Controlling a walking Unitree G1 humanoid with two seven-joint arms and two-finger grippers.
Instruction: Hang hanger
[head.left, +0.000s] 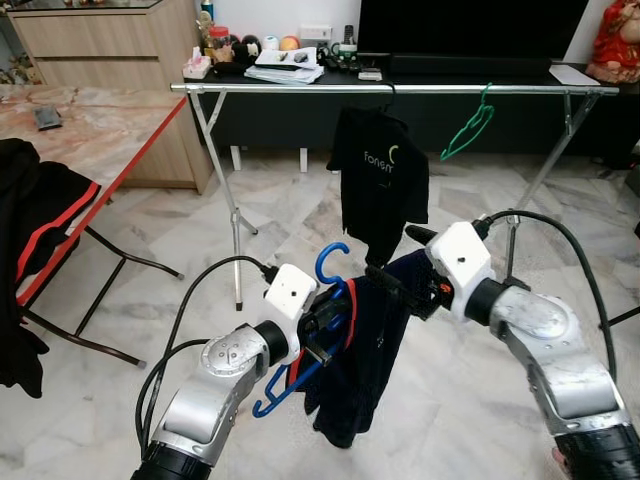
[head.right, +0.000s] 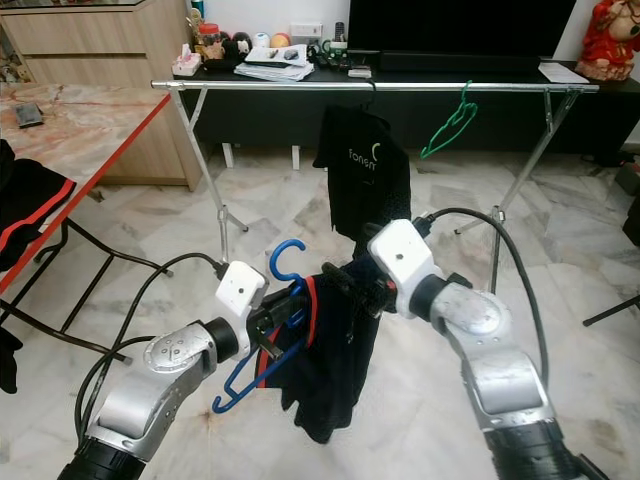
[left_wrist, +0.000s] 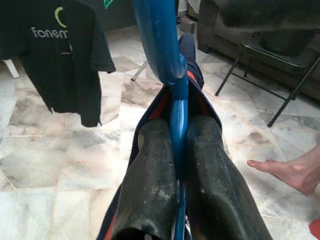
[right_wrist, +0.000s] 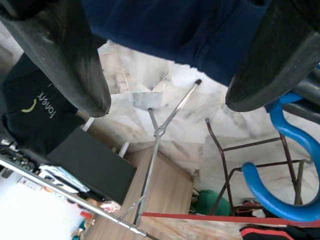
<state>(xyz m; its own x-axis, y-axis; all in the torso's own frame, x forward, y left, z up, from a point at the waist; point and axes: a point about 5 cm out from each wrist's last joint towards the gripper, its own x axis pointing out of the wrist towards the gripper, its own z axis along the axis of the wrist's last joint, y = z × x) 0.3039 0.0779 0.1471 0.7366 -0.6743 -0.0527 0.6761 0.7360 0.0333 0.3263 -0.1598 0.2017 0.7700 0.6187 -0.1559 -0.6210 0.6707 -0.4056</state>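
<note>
Fitting the garment onto the hanger, rail not yet reached. Left gripper (head.left: 322, 318) pinching the smooth blue plastic hanger (head.left: 331, 262) tight between rubbery black fingers (left_wrist: 150, 170), hook curving upward, well short of the steel rail (head.left: 400, 89). Right gripper (head.left: 388, 285) spreading open about the limp navy garment (head.left: 365, 360). Next, probably: closing the right gripper on the garment and pulling it along the hanger.

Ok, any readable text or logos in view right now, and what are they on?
"fonem": partly legible white lettering with a green arc logo on the black T-shirt hanging from the rail; the end is cut off by a fold.
Papers and packages on the black cabinet: too small to read.
</note>
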